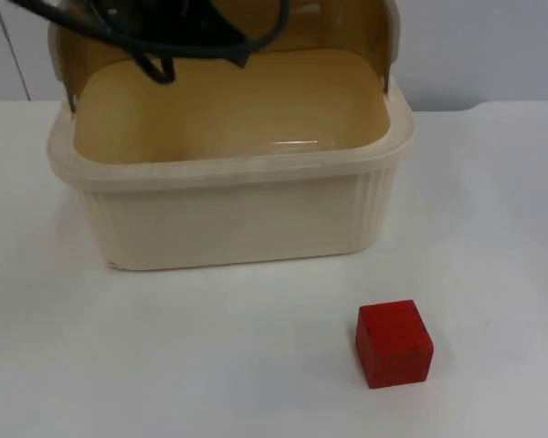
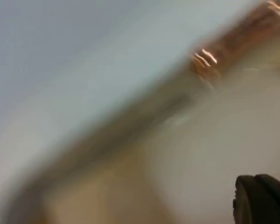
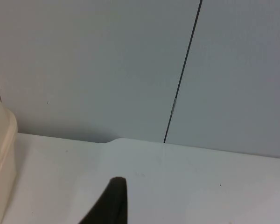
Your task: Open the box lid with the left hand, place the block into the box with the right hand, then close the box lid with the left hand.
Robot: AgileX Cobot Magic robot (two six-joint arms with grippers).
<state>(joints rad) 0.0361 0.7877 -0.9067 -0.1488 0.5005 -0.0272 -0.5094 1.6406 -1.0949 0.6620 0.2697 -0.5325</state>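
Box: a cream plastic box (image 1: 228, 205) with rounded corners, a thick rolled rim and fine vertical ribbing along its front wall; it sits on the far half of the table, at about 11 o'clock from the table's middle in the top view. Its inside is smooth, glossy and pale yellow.
Lid: the lid (image 1: 210, 36) is a translucent amber-tinted shell, hinged at the back edge and standing raised behind the opening, at 12 o'clock from the box's cavity.
Block: a red block (image 1: 394, 343), cube-shaped with crisp edges and a matte face, rests on the table well apart from the box, at about 5 o'clock from it, outside the box.
Table: white, smooth, faintly sheened table (image 1: 192, 365); it ends at a grey partition wall (image 3: 107, 60) with a thin dark vertical seam.
Left gripper: one black fingertip (image 2: 261, 199) shows in the left wrist view, close to a blurred cream and amber plastic edge with bright glints; its claw is together, but I cannot tell whether it has hold of anything.
Right gripper: one black fingertip (image 3: 109, 203) stands over bare table near the wall, with the box's cream corner (image 3: 2, 154) beside it; its claw state cannot be told, and nothing is seen in it.
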